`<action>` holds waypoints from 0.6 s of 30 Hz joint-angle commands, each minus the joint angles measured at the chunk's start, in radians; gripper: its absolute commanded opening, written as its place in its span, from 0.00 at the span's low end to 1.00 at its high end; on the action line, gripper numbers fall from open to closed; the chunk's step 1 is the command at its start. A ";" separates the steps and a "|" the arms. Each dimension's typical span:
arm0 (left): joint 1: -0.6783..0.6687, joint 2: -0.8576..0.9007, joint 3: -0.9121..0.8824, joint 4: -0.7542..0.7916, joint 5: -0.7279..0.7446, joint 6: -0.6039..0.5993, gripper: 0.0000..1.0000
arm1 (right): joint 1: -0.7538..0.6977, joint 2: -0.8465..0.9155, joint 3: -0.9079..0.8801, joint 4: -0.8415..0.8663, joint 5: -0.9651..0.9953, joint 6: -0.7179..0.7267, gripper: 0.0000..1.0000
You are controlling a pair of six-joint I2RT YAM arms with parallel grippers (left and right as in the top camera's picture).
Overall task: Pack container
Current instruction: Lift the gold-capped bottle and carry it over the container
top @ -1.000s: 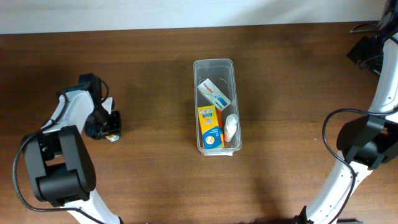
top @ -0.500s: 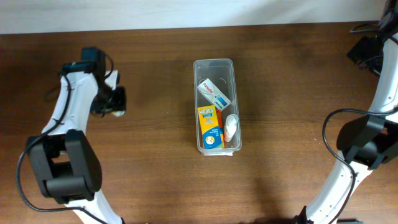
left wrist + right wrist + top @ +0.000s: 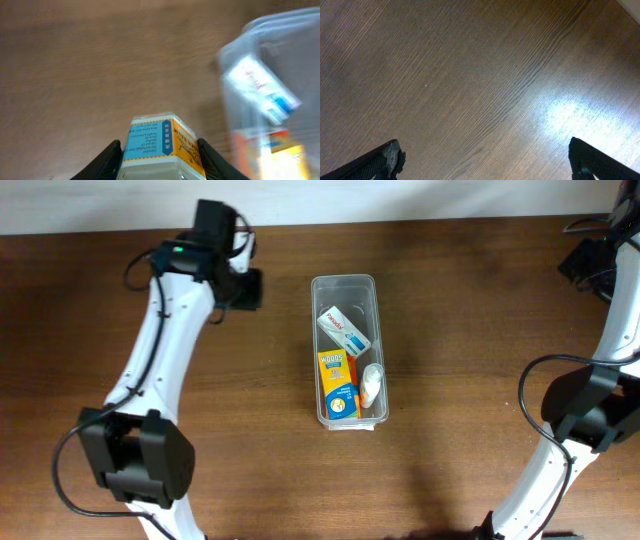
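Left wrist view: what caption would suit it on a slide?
Left gripper holds a small box near the clear container.

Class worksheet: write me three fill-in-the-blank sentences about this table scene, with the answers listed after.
The left gripper is shut on a small box; the right gripper is ___.
The container holds ___ items.
Seen from overhead, the container lies to the ___ of the held box.
Missing words: open, three, right.
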 commanded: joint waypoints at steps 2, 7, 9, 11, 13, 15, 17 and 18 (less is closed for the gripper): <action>-0.089 0.003 0.037 0.054 0.029 -0.045 0.36 | 0.001 -0.004 0.000 0.000 0.019 0.005 0.98; -0.177 0.003 0.037 0.130 0.028 -0.070 0.36 | 0.001 -0.004 0.000 0.000 0.019 0.005 0.98; -0.203 0.003 0.037 0.169 0.027 -0.077 0.36 | 0.001 -0.004 0.000 0.000 0.019 0.005 0.98; -0.227 0.005 0.037 0.220 0.028 -0.092 0.36 | 0.001 -0.004 0.000 0.000 0.019 0.004 0.98; -0.242 0.007 0.037 0.252 0.027 -0.092 0.37 | 0.001 -0.004 0.000 0.000 0.019 0.004 0.98; -0.252 0.013 0.037 0.275 0.027 -0.092 0.37 | 0.001 -0.004 0.000 0.000 0.019 0.005 0.98; -0.259 0.025 0.037 0.294 0.028 -0.092 0.37 | 0.001 -0.004 0.000 0.000 0.019 0.005 0.99; -0.261 0.032 0.037 0.297 0.027 -0.092 0.37 | 0.001 -0.004 0.000 0.000 0.019 0.004 0.98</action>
